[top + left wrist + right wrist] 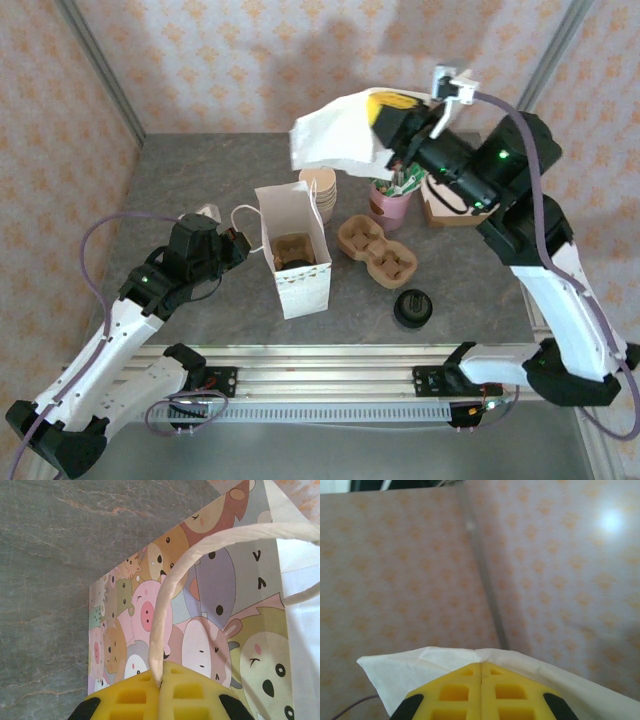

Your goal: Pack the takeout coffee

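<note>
- Left gripper [161,680]: jaws pinched on bag handle [172,580]. Hold handle taut so mouth stays open.
- Paper bag [300,285]: upright, mid-table toward near edge.
- Takeout coffee [293,262]: apparently inside bag, dark lid in brown carrier.
- Right gripper [388,112]: raised over far edge, jaws clamped on white napkin [330,135]. Lower straight over mouth, release low.
- Obscured: cup body behind bag walls; lid identity uncertain.

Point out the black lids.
In the top view the lids sit on the table near its front edge, right of the bag and just in front of the cup carrier.
</note>
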`<state>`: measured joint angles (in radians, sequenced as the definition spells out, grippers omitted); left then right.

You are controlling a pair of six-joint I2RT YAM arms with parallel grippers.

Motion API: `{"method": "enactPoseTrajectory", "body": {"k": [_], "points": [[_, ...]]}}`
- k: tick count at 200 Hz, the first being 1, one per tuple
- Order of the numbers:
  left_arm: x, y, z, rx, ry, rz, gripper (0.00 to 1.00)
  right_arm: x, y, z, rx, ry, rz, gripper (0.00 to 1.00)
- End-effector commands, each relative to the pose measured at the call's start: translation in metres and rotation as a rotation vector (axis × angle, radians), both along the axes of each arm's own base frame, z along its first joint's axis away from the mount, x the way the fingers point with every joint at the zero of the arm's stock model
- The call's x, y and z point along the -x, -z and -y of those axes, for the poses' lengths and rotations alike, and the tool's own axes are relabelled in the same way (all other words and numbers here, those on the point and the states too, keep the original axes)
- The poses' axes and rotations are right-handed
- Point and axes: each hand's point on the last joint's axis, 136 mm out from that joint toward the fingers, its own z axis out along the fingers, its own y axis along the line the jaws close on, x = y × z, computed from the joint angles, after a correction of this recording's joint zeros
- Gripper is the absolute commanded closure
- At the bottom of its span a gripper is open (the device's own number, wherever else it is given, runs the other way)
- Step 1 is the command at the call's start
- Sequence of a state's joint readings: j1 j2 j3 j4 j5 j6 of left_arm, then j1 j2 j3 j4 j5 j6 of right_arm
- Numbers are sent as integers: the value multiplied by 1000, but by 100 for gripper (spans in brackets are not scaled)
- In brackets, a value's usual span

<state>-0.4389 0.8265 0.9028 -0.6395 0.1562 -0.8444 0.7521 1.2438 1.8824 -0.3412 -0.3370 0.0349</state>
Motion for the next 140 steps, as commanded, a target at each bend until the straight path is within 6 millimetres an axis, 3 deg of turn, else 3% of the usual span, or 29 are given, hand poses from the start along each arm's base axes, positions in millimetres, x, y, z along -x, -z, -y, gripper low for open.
{"method": "enactPoseTrajectory", "body": {"k": [1, 37, 63, 80, 104, 140], "points": [[1, -8, 2, 0, 18, 28, 100, 28, -38, -17, -32, -46, 130, 100], [1, -2, 1, -8, 14, 17, 100, 57, -58, -65, -74, -157, 171, 100], [2, -1, 1, -9, 15, 14, 100, 58, -52, -94, -137, -183, 114, 100], [3, -1, 0, -10, 13, 15, 100, 39, -36, -102, -171, -134, 21, 100], [4, -3, -1, -10, 11, 22, 100, 12, 3, -111, -180, -27, -68, 100], [5, -1, -1, -11, 14, 18, 100, -6, 55, -135, -155, -1, -141, 100]]}}
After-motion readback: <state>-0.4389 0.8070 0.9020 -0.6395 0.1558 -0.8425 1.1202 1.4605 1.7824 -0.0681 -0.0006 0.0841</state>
